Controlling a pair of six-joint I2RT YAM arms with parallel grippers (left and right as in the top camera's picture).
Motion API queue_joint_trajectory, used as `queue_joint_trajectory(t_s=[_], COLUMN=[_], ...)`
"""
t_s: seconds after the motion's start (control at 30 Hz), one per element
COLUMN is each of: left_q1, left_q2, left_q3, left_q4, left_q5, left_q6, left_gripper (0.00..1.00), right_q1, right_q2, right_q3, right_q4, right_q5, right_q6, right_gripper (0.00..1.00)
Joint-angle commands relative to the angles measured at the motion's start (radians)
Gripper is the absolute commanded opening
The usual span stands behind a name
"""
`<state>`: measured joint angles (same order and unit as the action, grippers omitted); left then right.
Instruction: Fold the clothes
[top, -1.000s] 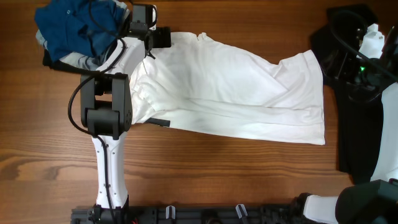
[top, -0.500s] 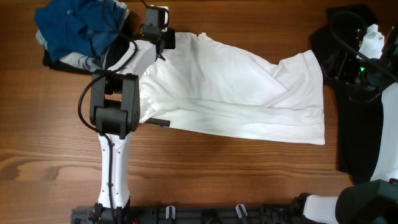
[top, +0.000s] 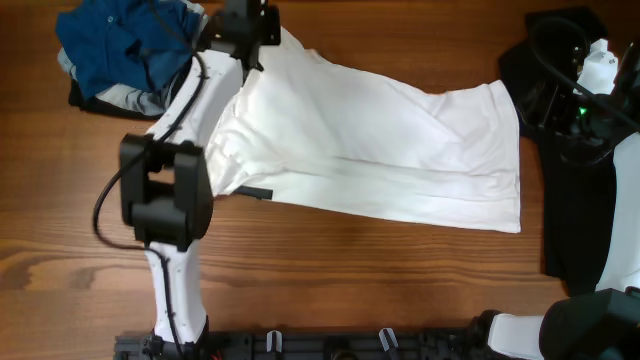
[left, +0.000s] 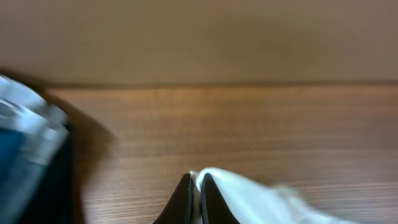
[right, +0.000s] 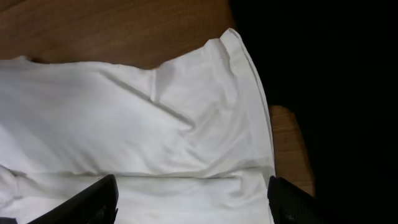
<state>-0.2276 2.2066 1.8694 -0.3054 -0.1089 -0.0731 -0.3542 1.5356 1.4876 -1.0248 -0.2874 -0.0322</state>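
The left gripper (left: 194, 182) has its 2 fingers pinched shut on a thin fold of the white T-shirt (top: 380, 150) at its far-left corner, just beside the blue collared shirt (top: 125, 45). The right gripper (right: 191, 186) hangs wide apart, holding nothing, above the T-shirt's right hem beside the black garment (top: 565, 220). The T-shirt's long axis runs left to right, so each arm is nearest its own end.

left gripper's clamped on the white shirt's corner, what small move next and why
Probably lift the left gripper slightly and draw that corner over the white T-shirt. Its jaws are shut on the far corner near the blue shirt, the rest lies flat, and the right gripper hangs open over the opposite end.
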Motion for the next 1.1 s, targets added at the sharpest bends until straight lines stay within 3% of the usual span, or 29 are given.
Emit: queue_joint_trajectory(t_s=[0.0, 0.37, 0.6, 0.8, 0.93, 1.07], left_q1=[0.004, -0.006, -0.01, -0.031, -0.032, -0.032], left_q2=[-0.068, -0.081, -0.126, -0.125, -0.125, -0.125], left_q3=[0.005, 0.005, 0.005, -0.023, -0.033, -0.033], left_q4=[-0.093, -0.556, -0.777, -0.911, -0.976, -1.042], left_q5=[-0.023, 0.084, 0.222, 0.228, 0.224, 0.223], left_q6=[-0.016, -0.017, -0.016, -0.011, 0.0, 0.07], left_gripper=[0.04, 0.04, 0.04, 0.05, 0.45, 0.61], right_q1=[0.003, 0.037, 0.108, 0.109, 0.109, 0.109], right_q2=[0.012, 0.118, 0.202, 0.202, 0.202, 0.202], right_q3=[0.009, 0.009, 0.009, 0.009, 0.009, 0.009], right_q4=[0.0, 0.058, 0.1, 0.098, 0.092, 0.092], right_q5=[0.006, 0.006, 0.006, 0.006, 0.006, 0.006], right_q6=[-0.013, -0.019, 0.014, 0.013, 0.013, 0.013], right_gripper=[0.77, 0.73, 0.73, 0.73, 0.73, 0.74])
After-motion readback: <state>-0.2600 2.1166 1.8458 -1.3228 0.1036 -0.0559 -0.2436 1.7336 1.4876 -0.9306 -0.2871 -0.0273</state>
